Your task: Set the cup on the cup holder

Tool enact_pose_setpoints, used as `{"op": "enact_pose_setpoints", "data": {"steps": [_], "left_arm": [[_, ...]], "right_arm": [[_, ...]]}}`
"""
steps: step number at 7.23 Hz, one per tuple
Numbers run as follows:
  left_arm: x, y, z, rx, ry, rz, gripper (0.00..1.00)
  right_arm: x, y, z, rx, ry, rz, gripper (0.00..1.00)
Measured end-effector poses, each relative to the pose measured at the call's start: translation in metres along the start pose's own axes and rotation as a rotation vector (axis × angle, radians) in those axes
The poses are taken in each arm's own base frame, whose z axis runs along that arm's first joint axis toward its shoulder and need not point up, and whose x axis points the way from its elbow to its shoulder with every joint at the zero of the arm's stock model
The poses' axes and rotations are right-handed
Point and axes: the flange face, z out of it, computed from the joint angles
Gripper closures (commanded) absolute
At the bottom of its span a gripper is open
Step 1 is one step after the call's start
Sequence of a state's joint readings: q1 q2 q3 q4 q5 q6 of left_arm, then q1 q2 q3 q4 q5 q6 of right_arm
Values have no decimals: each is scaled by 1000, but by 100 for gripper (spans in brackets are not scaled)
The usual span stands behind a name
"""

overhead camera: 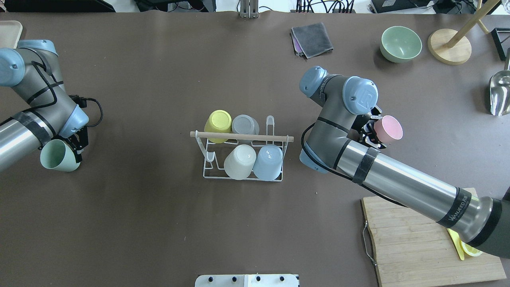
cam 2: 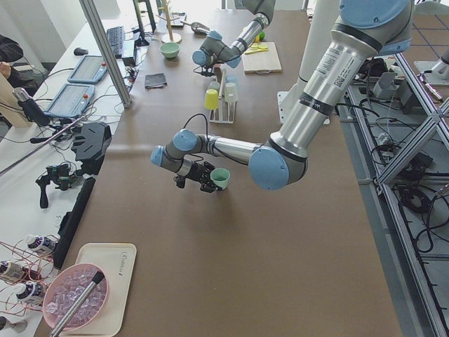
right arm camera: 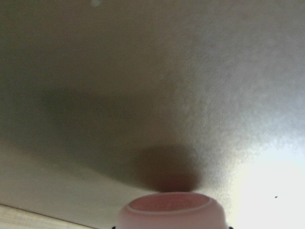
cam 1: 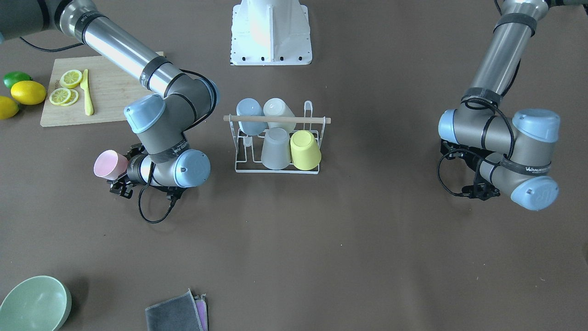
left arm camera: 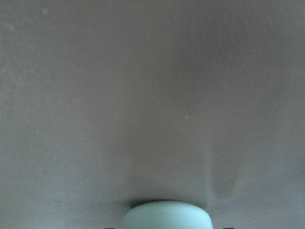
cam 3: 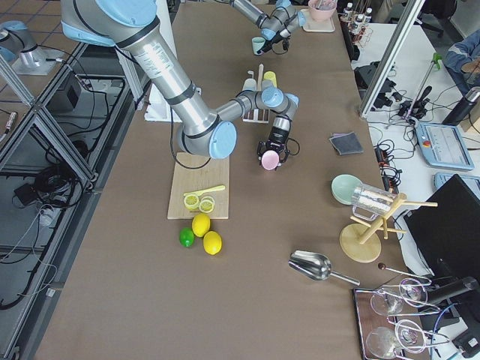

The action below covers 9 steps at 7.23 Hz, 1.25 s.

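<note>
While each arm holds a cup off the table, the cup holder bears four;
cup holder: mid-table, between the two arms; yellow cup, grey cup, white cup and blue cup upside down on its prongs;
right gripper: jaws closed on the pink cup, held sideways, well apart from the cup holder, near the cutting board;
left gripper: jaws closed on the mint cup, tilted, well apart on the cup holder's other side;
far edge: green bowl and grey cloth.
</note>
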State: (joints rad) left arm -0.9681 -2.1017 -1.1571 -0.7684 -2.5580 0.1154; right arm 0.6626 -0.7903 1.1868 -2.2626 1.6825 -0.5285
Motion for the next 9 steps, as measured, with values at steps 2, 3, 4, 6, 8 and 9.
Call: {"op": "enact_pose_setpoints", "data": {"steps": [2, 3, 4, 6, 8, 9], "left_arm": [[5, 21, -8, -51, -4, 42, 100], [9, 34, -19, -52, -18, 72, 100], [17, 52, -41, -21, -43, 115, 100], [41, 94, -98, 94, -162, 232, 100], [72, 125, -144, 245, -317, 331, 100], [85, 137, -161, 335, -394, 366, 100]], "right_arm": [[2, 2, -1, -3, 9, -1, 64], [6, 7, -4, -4, 17, 1, 66], [12, 14, -7, 1, 20, 7, 73], [25, 46, -16, 32, 22, 25, 100], [38, 107, -28, 116, 24, 56, 100], [41, 138, -27, 176, 19, 62, 100]]}}
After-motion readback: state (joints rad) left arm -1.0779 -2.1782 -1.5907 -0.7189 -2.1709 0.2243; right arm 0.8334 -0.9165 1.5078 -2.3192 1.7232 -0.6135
